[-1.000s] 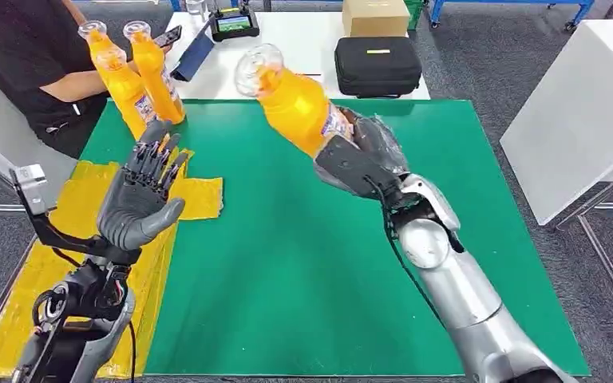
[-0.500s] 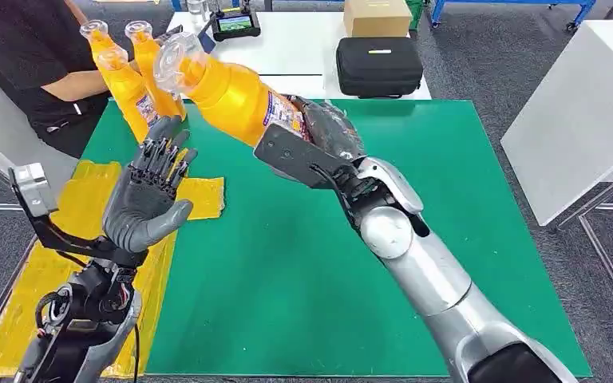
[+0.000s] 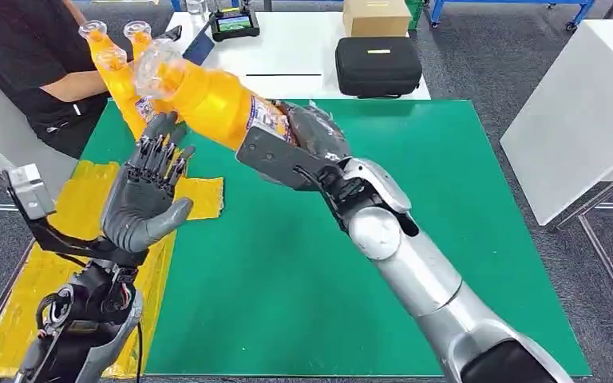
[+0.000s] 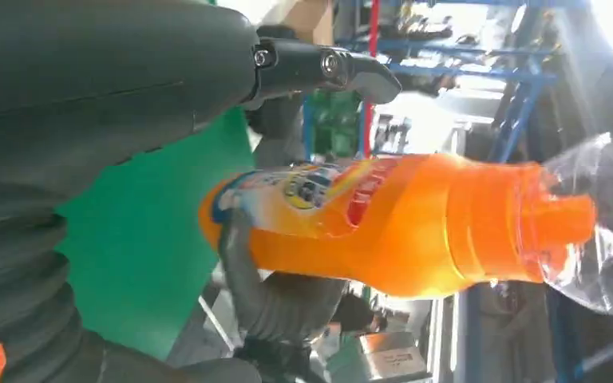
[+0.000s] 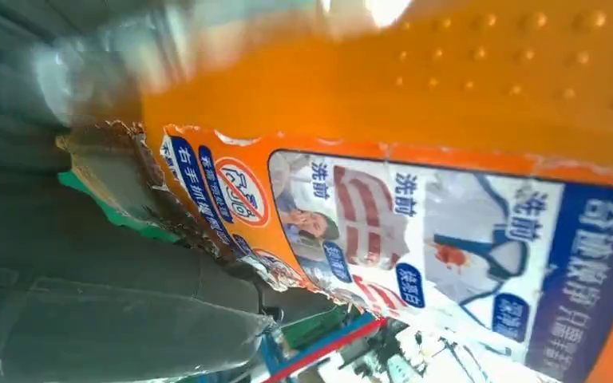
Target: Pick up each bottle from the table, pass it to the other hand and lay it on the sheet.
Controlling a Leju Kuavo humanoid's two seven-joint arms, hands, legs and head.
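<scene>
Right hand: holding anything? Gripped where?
Yes. The right hand grips an orange bottle around its labelled lower body, cap end toward the left hand, which holds nothing.

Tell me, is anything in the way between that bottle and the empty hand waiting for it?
Nothing visible. The right hand holds the orange bottle tilted toward the open left hand, with only air between them.

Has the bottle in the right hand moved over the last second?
Yes. The right hand has carried the orange bottle leftward across the green mat, from near its middle toward the open left hand.
</scene>
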